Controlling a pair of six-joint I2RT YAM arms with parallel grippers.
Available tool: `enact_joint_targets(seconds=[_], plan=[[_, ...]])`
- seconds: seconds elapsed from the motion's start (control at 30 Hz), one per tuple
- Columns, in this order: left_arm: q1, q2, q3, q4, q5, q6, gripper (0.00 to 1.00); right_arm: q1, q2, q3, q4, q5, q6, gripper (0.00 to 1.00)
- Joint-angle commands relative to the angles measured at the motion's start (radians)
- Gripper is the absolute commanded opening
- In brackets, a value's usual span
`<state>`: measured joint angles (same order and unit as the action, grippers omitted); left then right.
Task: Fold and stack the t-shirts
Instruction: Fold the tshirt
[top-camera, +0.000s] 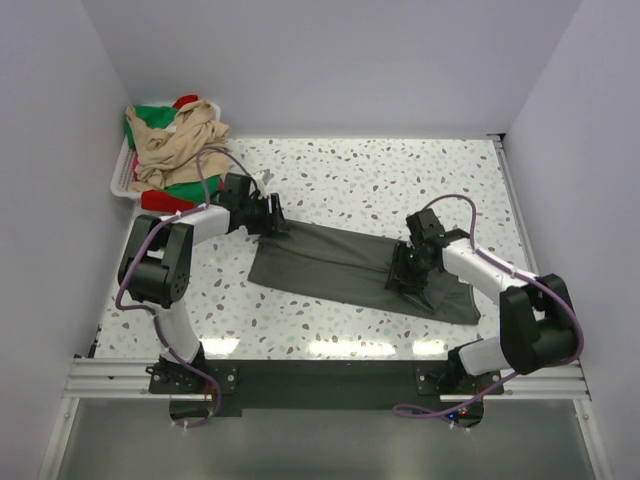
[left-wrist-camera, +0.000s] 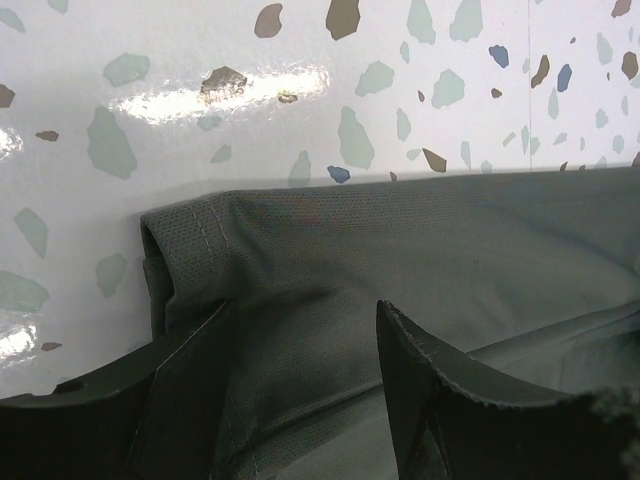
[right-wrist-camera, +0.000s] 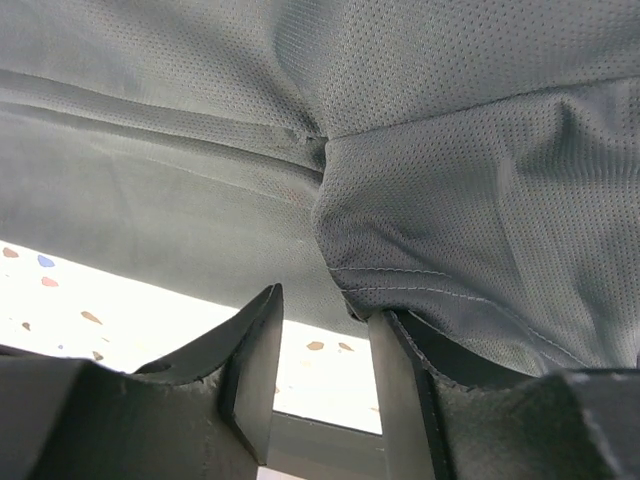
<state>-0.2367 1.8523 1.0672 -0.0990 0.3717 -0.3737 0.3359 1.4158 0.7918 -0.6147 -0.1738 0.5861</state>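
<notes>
Grey t-shirt (top-camera: 330, 262) flat; left gripper (left-wrist-camera: 305, 312) spread astride corner, right gripper (right-wrist-camera: 325, 305) spread at hem.

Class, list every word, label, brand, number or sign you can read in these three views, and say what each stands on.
None can be read. The dark grey cloth t-shirt shows only plain weave and stitching; no neck label is in view. The speckled white table, the white plastic basket and the crumpled beige, green and red shirts in it show no print.
</notes>
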Motion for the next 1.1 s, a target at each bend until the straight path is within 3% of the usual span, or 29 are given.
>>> enact_joint_targets(seconds=[0.0, 0.17, 0.43, 0.67, 1.07], plan=[[-0.001, -0.005, -0.033, -0.051, 0.000, 0.030, 0.63, 0.009, -0.038, 0.000, -0.026, 0.014, -0.023, 0.44], [-0.001, -0.021, -0.042, -0.051, -0.017, 0.033, 0.63, 0.009, -0.083, 0.055, -0.086, 0.022, -0.022, 0.50], [-0.001, -0.061, -0.018, -0.088, -0.022, 0.039, 0.63, -0.034, -0.075, 0.253, -0.237, 0.204, -0.106, 0.63], [-0.001, -0.071, 0.068, -0.122, -0.011, 0.025, 0.63, -0.250, 0.030, 0.307, -0.194, 0.192, -0.218, 0.64], [-0.001, 0.028, 0.134, -0.108, 0.025, -0.014, 0.64, -0.439, 0.250, 0.383, -0.080, 0.184, -0.330, 0.56]])
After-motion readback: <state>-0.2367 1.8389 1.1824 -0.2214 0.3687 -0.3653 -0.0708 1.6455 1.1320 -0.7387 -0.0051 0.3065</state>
